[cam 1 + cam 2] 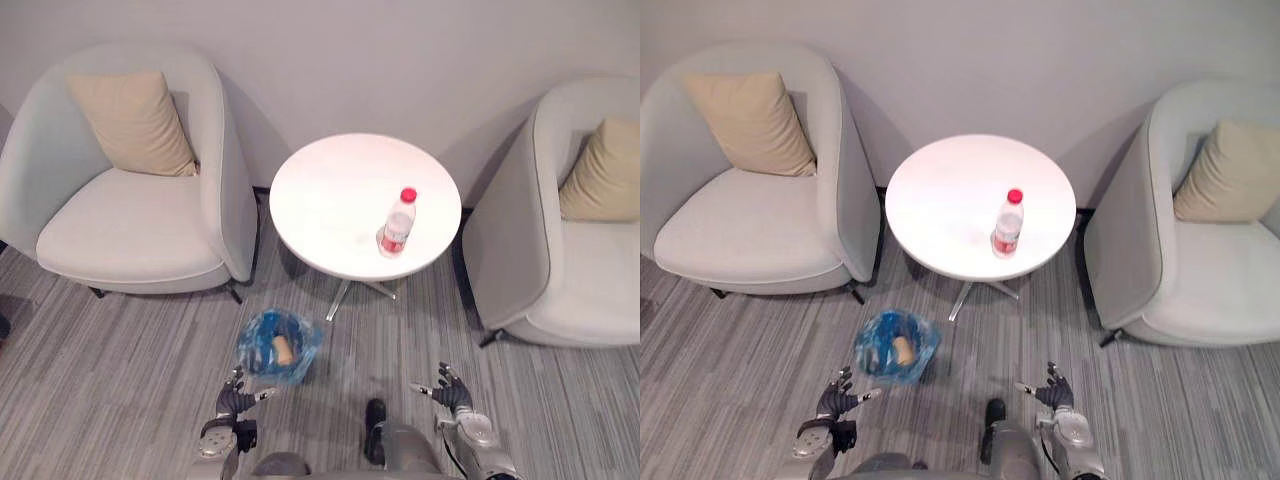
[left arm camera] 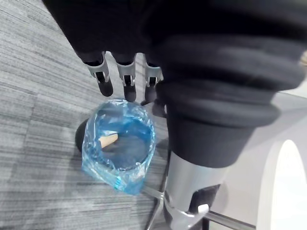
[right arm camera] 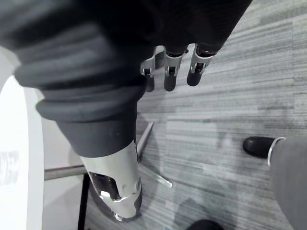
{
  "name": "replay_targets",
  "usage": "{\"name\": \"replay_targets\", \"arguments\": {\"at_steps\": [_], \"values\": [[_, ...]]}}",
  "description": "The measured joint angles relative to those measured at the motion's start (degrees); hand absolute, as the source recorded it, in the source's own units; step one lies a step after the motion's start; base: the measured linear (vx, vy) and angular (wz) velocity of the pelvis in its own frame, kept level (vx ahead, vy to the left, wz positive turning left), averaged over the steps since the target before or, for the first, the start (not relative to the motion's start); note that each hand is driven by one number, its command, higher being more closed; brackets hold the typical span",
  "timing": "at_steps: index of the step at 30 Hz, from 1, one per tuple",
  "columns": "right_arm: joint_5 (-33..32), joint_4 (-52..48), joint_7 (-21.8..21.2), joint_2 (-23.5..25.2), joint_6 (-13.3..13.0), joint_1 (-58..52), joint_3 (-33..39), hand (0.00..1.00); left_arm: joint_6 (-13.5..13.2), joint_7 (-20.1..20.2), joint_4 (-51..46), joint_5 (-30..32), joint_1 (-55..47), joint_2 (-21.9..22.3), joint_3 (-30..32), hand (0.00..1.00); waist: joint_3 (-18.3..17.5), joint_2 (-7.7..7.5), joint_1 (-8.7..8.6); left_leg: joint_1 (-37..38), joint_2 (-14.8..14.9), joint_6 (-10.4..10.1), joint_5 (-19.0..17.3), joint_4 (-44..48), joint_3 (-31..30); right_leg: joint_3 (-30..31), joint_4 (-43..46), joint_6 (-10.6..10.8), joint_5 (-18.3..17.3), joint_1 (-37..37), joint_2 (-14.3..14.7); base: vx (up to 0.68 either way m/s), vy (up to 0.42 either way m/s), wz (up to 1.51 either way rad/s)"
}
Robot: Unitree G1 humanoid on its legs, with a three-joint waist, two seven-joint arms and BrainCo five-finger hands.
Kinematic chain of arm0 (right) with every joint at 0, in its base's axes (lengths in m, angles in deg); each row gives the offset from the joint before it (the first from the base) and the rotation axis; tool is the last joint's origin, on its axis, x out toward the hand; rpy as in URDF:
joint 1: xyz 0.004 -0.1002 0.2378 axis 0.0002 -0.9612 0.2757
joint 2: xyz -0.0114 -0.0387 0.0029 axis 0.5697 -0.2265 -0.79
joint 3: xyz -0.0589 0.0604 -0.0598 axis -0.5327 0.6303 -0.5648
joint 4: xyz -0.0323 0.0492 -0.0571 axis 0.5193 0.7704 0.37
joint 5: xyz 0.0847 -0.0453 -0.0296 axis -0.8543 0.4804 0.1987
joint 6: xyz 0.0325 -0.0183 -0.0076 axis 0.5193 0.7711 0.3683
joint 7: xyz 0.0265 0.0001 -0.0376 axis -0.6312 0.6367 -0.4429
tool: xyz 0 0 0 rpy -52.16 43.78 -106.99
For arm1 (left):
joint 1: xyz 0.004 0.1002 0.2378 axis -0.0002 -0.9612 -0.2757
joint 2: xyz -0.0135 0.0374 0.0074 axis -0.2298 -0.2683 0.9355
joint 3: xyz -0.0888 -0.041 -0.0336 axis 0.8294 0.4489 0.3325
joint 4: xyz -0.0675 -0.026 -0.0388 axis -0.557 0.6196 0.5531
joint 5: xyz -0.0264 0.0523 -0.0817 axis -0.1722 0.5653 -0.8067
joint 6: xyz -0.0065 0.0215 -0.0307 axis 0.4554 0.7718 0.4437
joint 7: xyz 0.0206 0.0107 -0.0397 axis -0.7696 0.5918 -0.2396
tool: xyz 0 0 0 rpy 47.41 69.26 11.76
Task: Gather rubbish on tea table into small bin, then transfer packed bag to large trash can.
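A clear plastic bottle (image 1: 398,225) with a red cap and red label stands upright near the front right of the round white tea table (image 1: 330,200). On the floor in front of the table sits the small bin (image 1: 279,346), lined with a blue bag, with a tan item (image 1: 284,349) inside. My left hand (image 1: 236,401) hovers low, just in front of the bin, with its fingers (image 2: 127,84) straight and holding nothing. My right hand (image 1: 455,392) hangs open to the right, over bare carpet, fingers (image 3: 168,76) spread.
A pale armchair (image 1: 130,230) with a beige cushion (image 1: 132,122) stands left of the table. A second armchair (image 1: 560,260) with a cushion (image 1: 605,175) is on the right. A wall runs behind. The table's metal legs (image 1: 345,292) splay near the bin.
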Motion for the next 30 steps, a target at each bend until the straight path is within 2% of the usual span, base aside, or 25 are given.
{"name": "replay_targets", "arguments": {"at_steps": [1,2,3,4,6,7,8,9,10,11,12,18,20,22,27,28,30], "values": [[-0.37,-0.89,0.09,0.51,-0.01,-0.73,-0.22,0.0,0.0,0.0,-0.21,0.01,0.02,0.55,0.14,0.0,0.46,-0.15,0.22,-4.64,1.61,-2.51,2.57,10.82,0.27,-0.71,-1.11,-0.51,-0.99,2.8,0.39,0.21,-0.118,0.23],[-0.81,-1.44,0.13,1.01,-0.05,-1.47,-0.34,0.0,-0.01,0.11,-0.35,0.02,-0.22,0.8,0.1,0.0,0.78,-0.37,0.28,-7.56,3.5,-1.96,1.94,17.38,1.8,-1.01,-1.78,-1.02,-1.89,5.25,0.8,0.25,-0.115,0.17],[-0.89,-1.42,0.15,1.27,-0.05,-1.46,-0.29,0.0,0.03,0.12,-0.34,0.02,-0.41,0.81,0.1,0.0,0.76,-0.23,0.4,-8.29,4.35,-1.49,1.65,18.28,2.66,-1.0,-2.23,-1.2,-2.04,6.3,0.91,0.22,-0.078,-0.01],[-1.1,-1.67,0.28,1.67,-0.13,-1.44,0.22,0.0,0.08,0.15,-0.34,0.02,-0.84,0.82,0.04,0.0,1.1,-0.91,0.47,-9.68,5.08,-0.82,1.25,16.68,4.24,-0.88,-3.45,-1.26,-2.08,7.68,0.85,0.21,-0.038,-0.12],[-2.02,-1.89,0.34,2.01,-0.24,-1.42,0.36,0.0,0.07,0.14,-0.37,0.02,-0.67,0.81,0.01,0.0,1.03,-0.72,0.52,-11.36,4.78,-0.78,1.25,8.45,5.55,-0.52,-4.41,-0.9,-1.93,8.69,0.35,0.16,0.037,-0.07],[-2.03,-1.9,0.34,1.89,-0.23,-1.38,1.45,0.0,0.08,0.14,-0.38,0.03,-0.58,0.84,-0.11,0.0,0.95,-0.37,0.53,-11.36,3.83,-1.54,2.3,0.18,5.71,-0.34,-4.58,0.0,-2.09,8.87,-0.11,0.15,0.126,0.02],[-2.03,-1.91,0.34,1.14,-0.25,-1.67,2.05,0.0,0.06,0.13,-0.38,0.03,-0.71,1.21,-0.2,0.0,0.5,0.93,0.47,-10.9,3.01,-2.08,7.9,-8.3,5.45,-0.32,-4.51,0.89,-2.57,8.98,0.28,0.16,0.151,0.01],[-2.03,-1.41,0.36,1.31,-0.05,-1.74,2.32,0.0,0.18,0.14,-0.08,0.03,-0.62,1.07,-0.16,0.0,0.66,1.13,0.58,-9.87,2.56,-0.88,8.23,-9.69,5.61,0.48,-4.4,1.77,-2.96,9.29,-0.19,0.15,0.148,0.0],[-2.02,-1.55,0.35,1.45,-0.02,-1.98,2.3,0.0,0.13,0.13,-0.33,0.04,-0.66,0.97,-0.18,0.0,0.57,0.57,0.78,-9.17,1.8,-0.91,8.71,-10.94,5.74,0.86,-4.69,2.19,-2.79,9.4,-0.6,0.12,0.098,-0.05],[-2.02,-1.64,0.27,1.48,-0.05,-2.31,2.26,0.0,0.05,0.12,-0.37,0.04,-0.61,0.88,-0.16,0.0,0.48,0.06,1.68,-8.3,0.69,-0.26,9.18,-12.83,6.02,1.11,-5.36,2.71,-2.71,9.56,-1.31,0.13,0.102,-0.04],[-2.01,-1.6,0.33,1.34,-0.04,-2.47,2.34,0.0,0.04,0.13,-0.34,0.04,-0.56,0.73,-0.21,0.0,0.46,-0.28,1.8,-7.61,-0.3,0.33,9.59,-14.3,6.53,1.37,-5.94,3.28,-2.55,9.72,-2.17,0.11,0.107,-0.04],[-1.93,-1.15,0.23,1.39,-0.05,-1.17,2.25,0.0,0.1,0.16,0.03,0.07,-1.96,-0.01,-0.23,0.0,0.44,-0.7,1.75,-2.49,-3.61,1.4,10.17,-20.05,9.09,4.22,-3.62,5.29,-4.68,9.38,-4.84,0.07,0.075,-0.18],[-1.81,-1.0,0.23,1.36,-0.03,-0.68,2.19,0.0,0.11,0.18,0.55,0.07,-2.02,-0.06,-0.48,0.0,0.45,-1.54,1.52,-0.94,-5.17,1.97,9.78,-21.25,9.53,5.13,2.3,6.7,-8.13,7.31,-6.7,0.05,0.028,-0.1],[-1.76,-0.91,0.23,1.26,0.0,-0.8,2.21,0.0,0.1,0.22,0.95,0.07,-1.88,-0.04,-1.62,0.0,0.42,-1.75,1.38,-0.19,-5.77,2.43,9.49,-21.46,9.56,5.66,5.53,7.5,-9.07,6.37,-7.67,0.07,0.048,0.0],[-1.76,-0.92,0.23,1.8,0.01,-0.71,1.6,0.0,0.07,0.21,1.23,0.05,-1.53,-1.43,-2.48,0.0,-0.04,-2.73,1.01,0.4,-6.29,2.96,9.3,-21.66,7.55,5.87,7.81,7.13,-8.68,6.08,-8.14,0.06,0.055,0.16],[-1.76,-0.92,0.35,1.84,0.01,-0.82,1.64,0.0,0.05,0.13,1.44,0.05,-1.53,-1.96,-2.46,0.0,-0.3,-3.05,0.41,0.07,-6.76,3.09,9.41,-21.52,6.37,6.3,6.5,6.72,-8.23,6.76,-7.93,0.04,0.057,0.28],[-1.79,-0.92,0.35,1.91,0.01,-0.68,1.73,0.0,0.05,0.07,2.16,0.04,-1.6,-2.5,-2.36,0.0,-0.46,-3.35,0.27,-0.4,-6.64,3.18,9.46,-21.4,6.25,6.8,3.14,6.89,-7.88,8.3,-7.89,0.02,0.02,0.09]]}}
